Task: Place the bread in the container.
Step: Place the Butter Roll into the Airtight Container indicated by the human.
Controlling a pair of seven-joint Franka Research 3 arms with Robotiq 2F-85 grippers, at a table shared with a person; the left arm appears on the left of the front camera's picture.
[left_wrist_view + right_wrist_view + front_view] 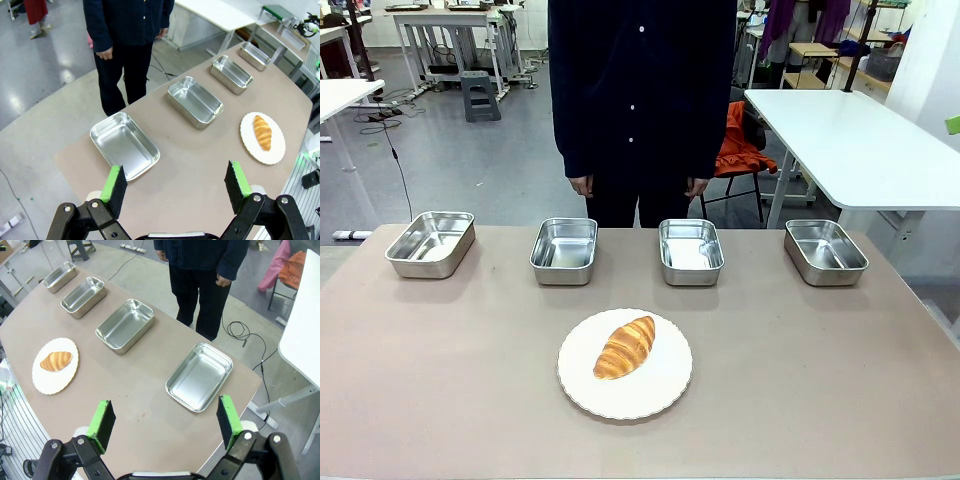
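On plate (pixel 652 392), bread (pixel 625 347), left pincer (pixel 175 175), right pincer (pixel 165 410) parted

I'm in a lab or workshop: white work tables (pixel 860 140), loose cables (pixel 396 160) on bare grey floor (pixel 490 170), a step stool (pixel 480 97).

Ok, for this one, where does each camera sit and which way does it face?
Front: fixed on the robot's side, facing across the table at the standing person, whose hands show.
Left wrist: above the table's left end, looking down along the tray row; open left jaws at the bottom edge.
Right wrist: above the right end, looking back along that row; open right jaws at the bottom.
Shared: all show the bread on its plate.
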